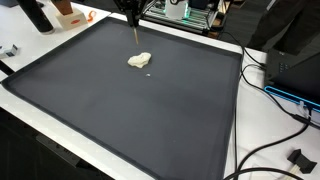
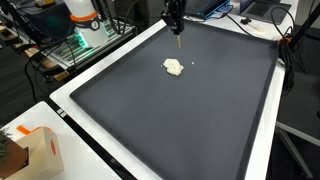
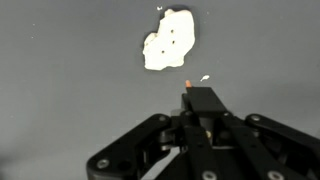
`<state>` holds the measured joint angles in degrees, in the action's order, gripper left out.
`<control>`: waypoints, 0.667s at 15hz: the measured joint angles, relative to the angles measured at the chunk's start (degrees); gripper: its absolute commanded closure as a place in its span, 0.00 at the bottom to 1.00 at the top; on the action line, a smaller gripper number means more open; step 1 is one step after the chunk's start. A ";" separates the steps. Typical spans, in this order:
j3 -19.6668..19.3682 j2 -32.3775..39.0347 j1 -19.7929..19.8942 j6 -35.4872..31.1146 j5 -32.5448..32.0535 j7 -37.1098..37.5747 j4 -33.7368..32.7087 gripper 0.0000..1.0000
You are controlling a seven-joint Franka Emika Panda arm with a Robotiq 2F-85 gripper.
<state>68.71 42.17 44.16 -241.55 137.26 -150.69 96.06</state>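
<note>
Exterior view, top centre of frame: my pincer (image 1: pixel 133 17) is clamped narrow on a thin pale stick with an orange tip (image 1: pixel 136 33), which points down. The cream-white doughy lump (image 1: pixel 139 60) lies just below the tip on the dark grey mat (image 1: pixel 120 125), upper middle, and the two are apart. A tiny white crumb (image 1: pixel 150 72) sits just right of the lump. The white desk (image 1: pixel 243 90) shows at the mat's right edge, with cables beyond.

Exterior view, same layout: pincer (image 2: pixel 176 20) is at top centre, stick (image 2: pixel 179 40) hangs above the lump (image 2: pixel 174 67), and the crumb (image 2: pixel 193 63) is to the right.

Wrist view: pincer (image 3: pixel 196 103) sits at lower centre, closed on the stick, with only the orange tip (image 3: pixel 188 83) showing. The lump (image 3: pixel 168 40) is at top centre and the crumb (image 3: pixel 204 77) is beside the tip.

Risks, my read: the stick is thin and could pivot or slip in the grip if I press down. An off-centre poke could skid the lump across the mat. The lump looks sticky and could cling to the tip.
</note>
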 measured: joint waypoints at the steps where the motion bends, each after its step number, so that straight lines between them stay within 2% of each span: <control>1: -1.21 -1.22 -0.74 0.00 0.65 0.06 0.29 0.97; 6: -7.97 -6.95 -5.13 0.00 4.14 0.06 0.83 0.97; 7: -9.36 -8.01 -6.10 0.00 4.83 0.04 0.93 0.87; 10: -12.15 -9.33 -8.23 0.80 6.23 -0.88 0.52 0.87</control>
<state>56.56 32.84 35.93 -240.75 143.49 -151.57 96.58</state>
